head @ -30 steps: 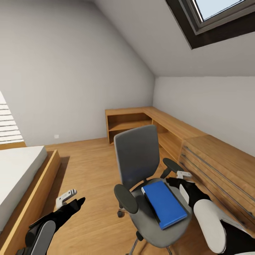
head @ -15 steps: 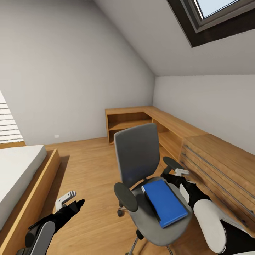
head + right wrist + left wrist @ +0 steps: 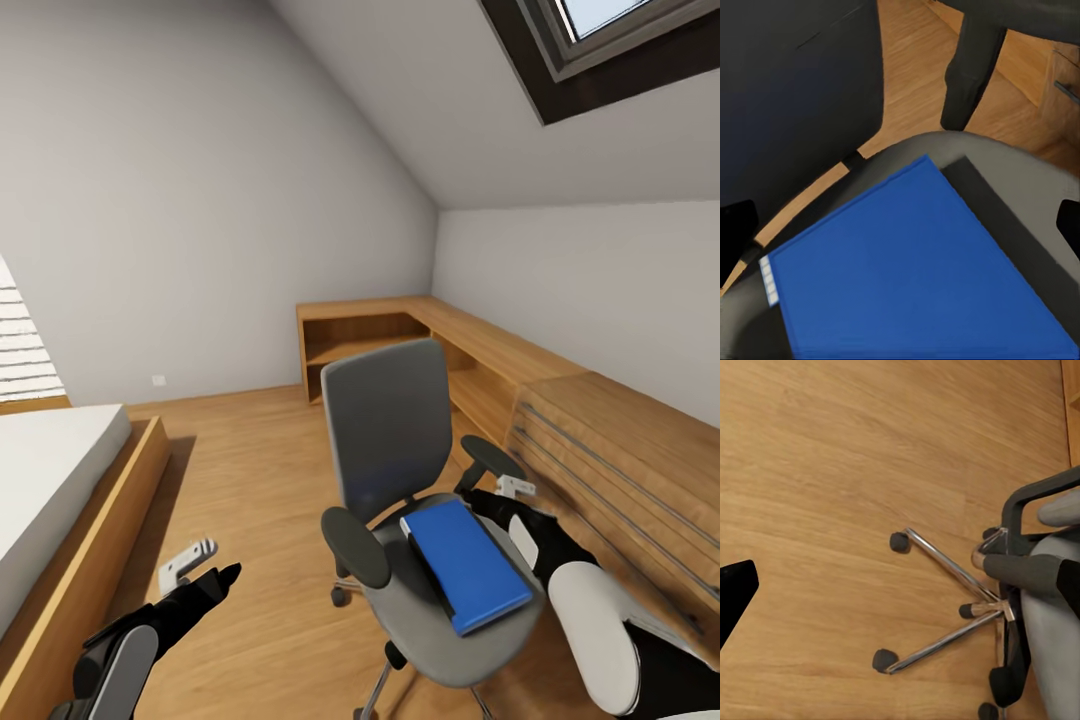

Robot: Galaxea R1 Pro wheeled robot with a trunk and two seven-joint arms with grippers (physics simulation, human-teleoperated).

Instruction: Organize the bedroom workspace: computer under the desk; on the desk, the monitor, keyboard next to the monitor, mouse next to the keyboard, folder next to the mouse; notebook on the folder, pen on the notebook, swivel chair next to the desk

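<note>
the folder (image 3: pixel 465 565) is lying flat on the chair (image 3: pixel 395 440) seat, its near end reaching toward the seat's front edge; the right wrist view is showing its blue cover (image 3: pixel 915 277) in front of the dark backrest. the right gripper (image 3: pixel 515 490) is hovering just beside the seat's right edge, near the right armrest, its fingers spread wide and holding nothing. the left gripper (image 3: pixel 200 565) is hanging over the floor (image 3: pixel 250 470), well left of the chair, its fingers apart and holding nothing; the left wrist view is showing the chrome base (image 3: pixel 952 615) and its casters.
</note>
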